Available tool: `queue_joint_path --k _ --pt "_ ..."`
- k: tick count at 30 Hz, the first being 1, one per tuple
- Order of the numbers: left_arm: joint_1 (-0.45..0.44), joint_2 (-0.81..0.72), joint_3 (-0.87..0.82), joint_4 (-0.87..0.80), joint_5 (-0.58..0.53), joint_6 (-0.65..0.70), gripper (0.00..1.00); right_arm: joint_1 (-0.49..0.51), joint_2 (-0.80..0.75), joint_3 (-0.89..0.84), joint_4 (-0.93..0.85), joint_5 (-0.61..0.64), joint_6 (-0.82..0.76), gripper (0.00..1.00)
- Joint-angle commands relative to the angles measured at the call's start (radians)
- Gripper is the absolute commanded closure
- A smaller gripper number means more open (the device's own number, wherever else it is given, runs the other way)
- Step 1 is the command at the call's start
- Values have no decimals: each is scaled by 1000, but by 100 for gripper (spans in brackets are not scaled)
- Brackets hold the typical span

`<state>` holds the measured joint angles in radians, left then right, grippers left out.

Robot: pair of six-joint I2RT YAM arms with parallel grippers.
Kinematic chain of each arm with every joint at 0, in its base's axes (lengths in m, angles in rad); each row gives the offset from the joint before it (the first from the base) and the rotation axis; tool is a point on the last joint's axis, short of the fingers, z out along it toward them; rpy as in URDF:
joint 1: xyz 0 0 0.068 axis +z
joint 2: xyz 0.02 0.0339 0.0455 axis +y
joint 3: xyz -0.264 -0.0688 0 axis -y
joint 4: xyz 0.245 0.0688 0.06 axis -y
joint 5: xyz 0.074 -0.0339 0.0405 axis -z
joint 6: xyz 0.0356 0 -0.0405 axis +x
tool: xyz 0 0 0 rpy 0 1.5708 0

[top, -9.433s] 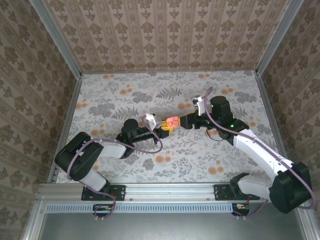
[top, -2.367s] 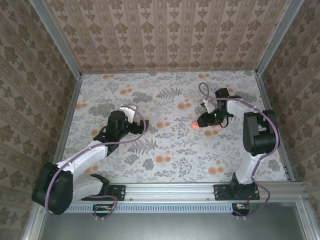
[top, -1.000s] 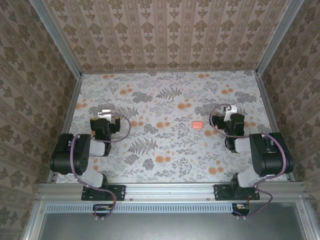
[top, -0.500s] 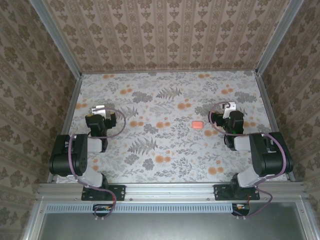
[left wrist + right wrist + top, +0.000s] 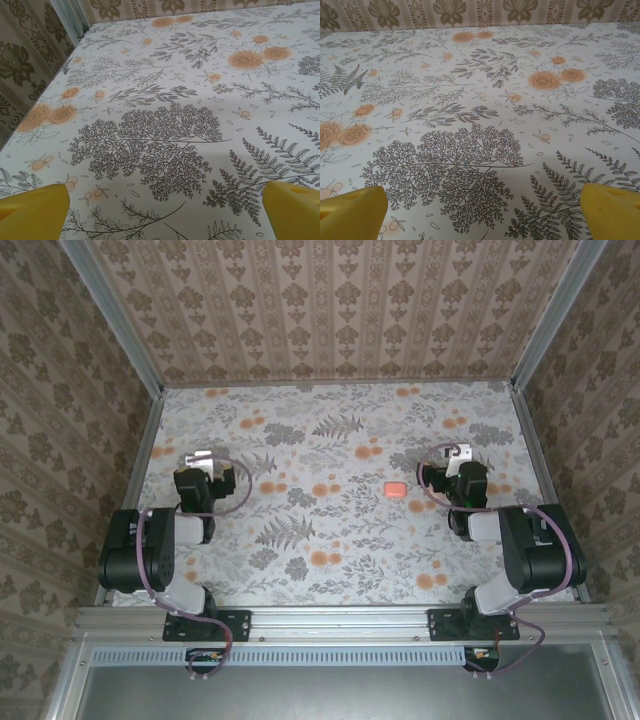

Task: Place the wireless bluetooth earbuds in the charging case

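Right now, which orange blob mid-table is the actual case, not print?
The case: the solid salmon-pink rounded block right of centre. It is more saturated and sharp-edged, while the flowers around it are paler, fuzzy, flat prints.

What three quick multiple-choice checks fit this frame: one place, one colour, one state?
1. Where is the charging case?
A. on the table, right of centre
B. on the front rail
C. against the back wall
2. What colour is it?
A. green
B. salmon-pink
C. black
3. How do the two grippers stand?
A. both shut
B. one shut on the case
C. both open, empty

1 A: the top view shows it lying on the floral cloth.
2 B: it shows pink against the pale print.
3 C: the left gripper and the right gripper show fingers wide apart, nothing between.
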<state>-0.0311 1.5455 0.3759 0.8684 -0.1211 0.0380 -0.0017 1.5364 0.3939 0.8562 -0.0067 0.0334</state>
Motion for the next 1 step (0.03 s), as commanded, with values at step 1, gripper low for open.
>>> queue_joint_path --k 1 --pt "4 -10 23 -9 34 -3 0 -1 -5 15 -2 2 2 0"
